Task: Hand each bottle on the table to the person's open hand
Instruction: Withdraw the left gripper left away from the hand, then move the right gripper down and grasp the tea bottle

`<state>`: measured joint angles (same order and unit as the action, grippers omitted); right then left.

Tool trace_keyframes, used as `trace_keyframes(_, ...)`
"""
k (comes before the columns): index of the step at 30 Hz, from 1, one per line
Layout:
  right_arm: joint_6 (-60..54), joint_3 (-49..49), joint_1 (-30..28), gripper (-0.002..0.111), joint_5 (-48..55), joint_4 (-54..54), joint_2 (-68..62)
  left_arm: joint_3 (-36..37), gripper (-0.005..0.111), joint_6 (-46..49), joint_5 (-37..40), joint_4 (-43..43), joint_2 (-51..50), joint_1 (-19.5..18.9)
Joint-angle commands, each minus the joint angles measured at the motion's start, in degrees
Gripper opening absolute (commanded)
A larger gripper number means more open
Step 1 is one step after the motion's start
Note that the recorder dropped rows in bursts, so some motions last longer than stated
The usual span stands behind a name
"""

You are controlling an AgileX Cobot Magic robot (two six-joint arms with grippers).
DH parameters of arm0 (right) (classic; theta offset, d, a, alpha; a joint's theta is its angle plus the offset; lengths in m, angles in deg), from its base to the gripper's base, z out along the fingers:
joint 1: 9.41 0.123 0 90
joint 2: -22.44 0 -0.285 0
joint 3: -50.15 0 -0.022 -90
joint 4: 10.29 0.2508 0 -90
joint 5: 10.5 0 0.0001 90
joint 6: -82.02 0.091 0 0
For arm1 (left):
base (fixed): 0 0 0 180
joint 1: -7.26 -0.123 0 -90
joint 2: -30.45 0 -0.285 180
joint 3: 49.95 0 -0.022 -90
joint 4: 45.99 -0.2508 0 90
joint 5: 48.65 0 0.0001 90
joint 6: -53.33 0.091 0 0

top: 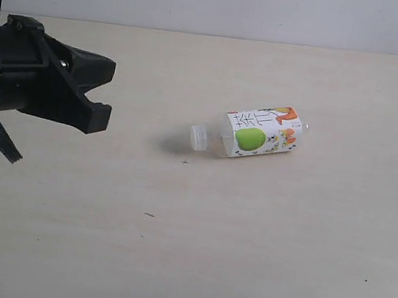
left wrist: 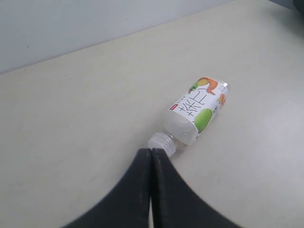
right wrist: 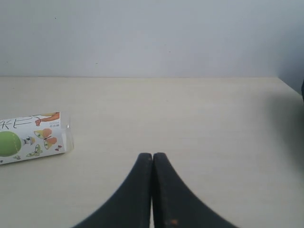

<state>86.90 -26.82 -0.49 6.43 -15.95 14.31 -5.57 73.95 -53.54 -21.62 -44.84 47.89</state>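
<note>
Bottle (left wrist: 194,114) lies sideways, cap (left wrist: 161,142) toward the closed left claw (left wrist: 152,152).

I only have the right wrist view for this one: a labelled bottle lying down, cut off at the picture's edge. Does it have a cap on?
Observer: Yes. The exterior view shows the whole bottle on its side, with a whitish cap on, pointing toward the left arm's side.
Operator: Is the left gripper on it?
Observer: No. The left gripper is shut and holds nothing; in the exterior view bare table lies between it and the cap.
Operator: Any other bottles, or the person's hand?
Observer: Neither shows in any of the three views.
</note>
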Motion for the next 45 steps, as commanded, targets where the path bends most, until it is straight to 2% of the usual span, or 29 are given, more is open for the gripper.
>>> trace_keyframes(1, -0.3, -0.2, -0.3, 0.000, -0.7, 0.0, 0.3, 0.2, 0.000, 0.1, 0.1, -0.3, 0.3, -0.2)
trace_keyframes(7, -0.3, -0.2, -0.3, 0.000, -0.7, 0.0, 0.3, 0.2, 0.000, 0.1, 0.5, -0.3, 0.3, -0.2)
trace_keyframes(10, -0.3, -0.2, -0.3, 0.000, -0.7, 0.0, 0.3, 0.2, 0.000, 1.4, 4.9, -0.3, 0.3, -0.2)
trace_keyframes(14, -0.3, -0.2, -0.3, 0.000, -0.7, 0.0, 0.3, 0.2, 0.000, 6.0, 12.3, -4.9, 0.3, -0.2)
trace_keyframes(16, -0.3, -0.2, -0.3, 0.000, -0.8, -0.5, 0.3, 0.2, 0.000, 6.0, 13.4, -5.6, 0.3, -0.2)
trace_keyframes(20, -0.3, -0.2, -0.3, 0.000, -1.9, -0.5, 0.3, 0.2, 0.000, 3.9, 12.7, -0.7, 0.3, -0.2)
trace_keyframes(23, -1.4, -0.2, -0.3, 0.000, -3.9, -1.3, 0.3, 0.2, 0.000, -0.2, 16.5, 6.0, 0.3, -0.2)
trace_keyframes(25, -4.1, -0.2, -0.3, 0.000, -8.3, -3.9, 0.3, 0.0, 0.000, 0.3, 14.1, 5.2, 0.5, -0.2)
trace_keyframes(30, -4.6, -0.2, -0.3, 0.000, -19.1, -0.4, 0.3, 0.0, 0.000, -1.5, 9.7, 5.5, 2.9, -5.3)
trace_keyframes(34, -1.6, -0.2, -0.3, 0.000, -23.0, 4.0, 0.3, 0.0, 0.000, -1.5, 9.3, 5.1, 5.8, -11.7)
trace_keyframes(36, 0.9, -0.2, -0.3, 0.000, -23.3, 4.9, 0.3, 0.1, 0.000, -1.5, 9.9, 5.0, 6.3, -13.5)
trace_keyframes(41, 10.0, -0.2, -0.3, 0.000, -24.4, 8.0, 0.3, 0.2, 0.000, -1.4, 9.9, 5.0, 6.5, -14.7)
trace_keyframes(45, 18.7, -0.2, -0.3, 0.000, -35.1, 8.6, 0.3, 0.2, 0.000, -1.4, 9.9, 5.0, 6.5, -14.7)
